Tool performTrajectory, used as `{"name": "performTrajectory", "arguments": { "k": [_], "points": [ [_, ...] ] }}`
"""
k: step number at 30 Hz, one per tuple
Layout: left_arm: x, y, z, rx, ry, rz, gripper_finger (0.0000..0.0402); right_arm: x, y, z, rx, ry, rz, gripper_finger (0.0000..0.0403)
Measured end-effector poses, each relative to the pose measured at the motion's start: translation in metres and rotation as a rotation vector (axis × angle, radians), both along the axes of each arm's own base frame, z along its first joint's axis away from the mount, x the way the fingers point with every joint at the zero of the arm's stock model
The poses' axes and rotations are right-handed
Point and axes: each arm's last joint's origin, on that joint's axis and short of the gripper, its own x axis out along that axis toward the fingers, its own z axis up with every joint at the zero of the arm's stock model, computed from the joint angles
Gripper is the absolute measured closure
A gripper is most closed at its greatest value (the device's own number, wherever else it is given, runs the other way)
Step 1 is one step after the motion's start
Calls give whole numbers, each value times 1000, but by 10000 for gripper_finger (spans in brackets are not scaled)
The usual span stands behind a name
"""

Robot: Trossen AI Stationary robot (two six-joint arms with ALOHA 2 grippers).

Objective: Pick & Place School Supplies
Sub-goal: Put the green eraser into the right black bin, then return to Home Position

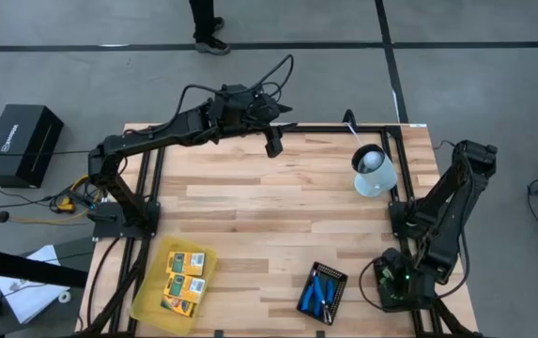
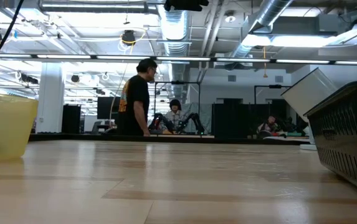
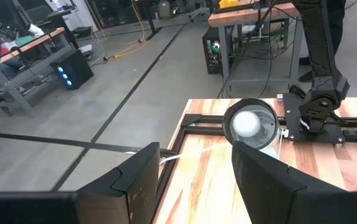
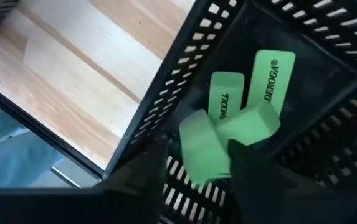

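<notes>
My right gripper (image 4: pixel 197 171) points down into a black ribbed tray (image 4: pixel 328 168) at the table's near right corner (image 1: pixel 395 286). It is opening, letting go of a bright green block (image 4: pixel 202 146). Three more green blocks (image 4: pixel 268 78) lie on the tray floor below it. Yellow-orange packs (image 1: pixel 184 274) lie in the translucent yellow tray (image 1: pixel 146 302). Blue-handled tools (image 1: pixel 320 291) lie in a second black tray (image 1: pixel 336 279). My left gripper (image 3: pixel 197 171) is open, raised over the table's far edge (image 1: pixel 274 143), touching nothing. My right gripper has the green block loose at its near end (image 4: pixel 206 167) between the two parted fingers, which come from above and point down. The block stands out past the fingertips, over the other blocks in the tray. Whether it touches them, I cannot tell.
A pale lamp with a white bulb inside (image 1: pixel 374 172) lies near the far right of the table, ahead of my left gripper (image 3: pixel 250 124). In the low view the yellow tray (image 2: pixel 4 124) stands left and a black tray (image 2: pixel 352 140) right. A person walks beyond the table (image 2: pixel 138 96).
</notes>
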Motion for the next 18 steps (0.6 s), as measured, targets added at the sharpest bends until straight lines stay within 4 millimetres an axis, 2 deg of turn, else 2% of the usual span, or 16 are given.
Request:
{"name": "performTrajectory", "arguments": {
  "k": [5, 8, 13, 18],
  "points": [
    [0, -1, 1, -11, -6, -2, 209, 0, 0, 0, 0, -7, -22, 188],
    [-9, -5, 11, -83, -67, -27, 209, 4, 0, 9, -19, -111, -59, 167],
    [-41, -15, 44, -187, -204, -58, 209, 16, -10, 49, -158, -433, -168, 168],
    [-86, -27, 80, -263, -364, -51, 209, 26, -36, 108, -421, -737, -252, 189]
  ]
}}
